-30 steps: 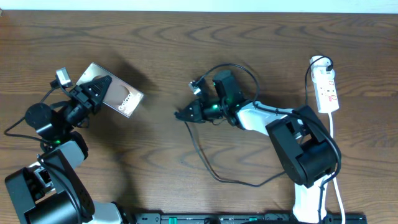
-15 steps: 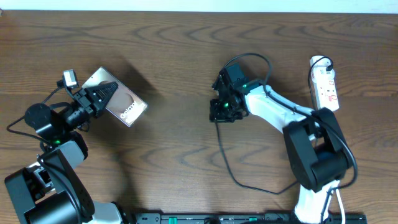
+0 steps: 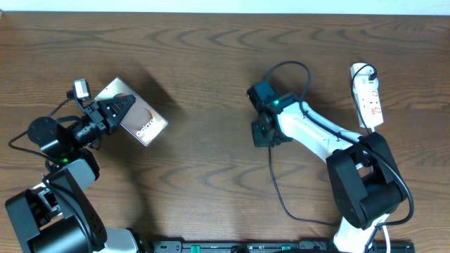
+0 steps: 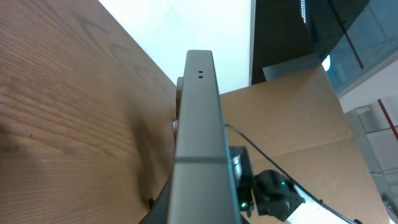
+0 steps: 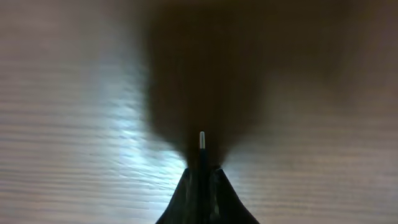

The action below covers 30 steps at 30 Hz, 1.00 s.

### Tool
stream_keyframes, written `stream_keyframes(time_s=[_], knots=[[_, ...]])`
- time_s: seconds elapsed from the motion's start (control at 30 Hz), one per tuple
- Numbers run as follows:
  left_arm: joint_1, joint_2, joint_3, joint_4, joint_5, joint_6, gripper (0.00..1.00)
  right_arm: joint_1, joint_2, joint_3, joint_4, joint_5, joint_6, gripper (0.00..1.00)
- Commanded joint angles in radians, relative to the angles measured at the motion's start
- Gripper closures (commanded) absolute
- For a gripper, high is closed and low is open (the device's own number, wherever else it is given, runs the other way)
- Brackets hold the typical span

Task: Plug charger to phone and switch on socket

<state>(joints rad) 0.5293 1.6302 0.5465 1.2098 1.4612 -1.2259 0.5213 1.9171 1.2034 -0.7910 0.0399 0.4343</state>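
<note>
Right wrist is showing charger (image 5: 201, 140) tip poking ahead of the clamped right gripper (image 5: 201, 179), hidden overhead; left gripper (image 3: 114, 111) is gripping phone (image 3: 145, 124).

White "Galaxy" lettering is being displayed on the light face of the phone (image 3: 140, 121) at the overhead frame's left, while the socket (image 3: 369, 98) is being marked with red signs too small to read.

Phone (image 3: 140, 121): light face with Galaxy lettering up, tilted, clamped in left gripper (image 3: 119, 107). Charger (image 3: 276, 184): thin black cable trailing from right gripper (image 3: 261, 133), plug tip (image 5: 201, 140) protruding. Socket (image 3: 368, 95): white strip lying flat, far right.
</note>
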Motion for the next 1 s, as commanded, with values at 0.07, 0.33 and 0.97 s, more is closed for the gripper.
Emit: stream_keyframes(time_s=[0.07,0.33,0.97], knots=[[0.004,-0.013,0.000,0.011,0.017,0.017,0.93,0.006,-0.006,-0.035,-0.015,-0.018,0.051,0.89],[0.004,-0.013,0.000,0.011,0.017,0.018,0.92,0.011,-0.006,-0.035,-0.060,-0.115,0.071,0.01],[0.004,-0.013,0.000,0.011,0.017,0.021,0.93,-0.009,-0.006,-0.035,0.007,-0.153,0.198,0.29]])
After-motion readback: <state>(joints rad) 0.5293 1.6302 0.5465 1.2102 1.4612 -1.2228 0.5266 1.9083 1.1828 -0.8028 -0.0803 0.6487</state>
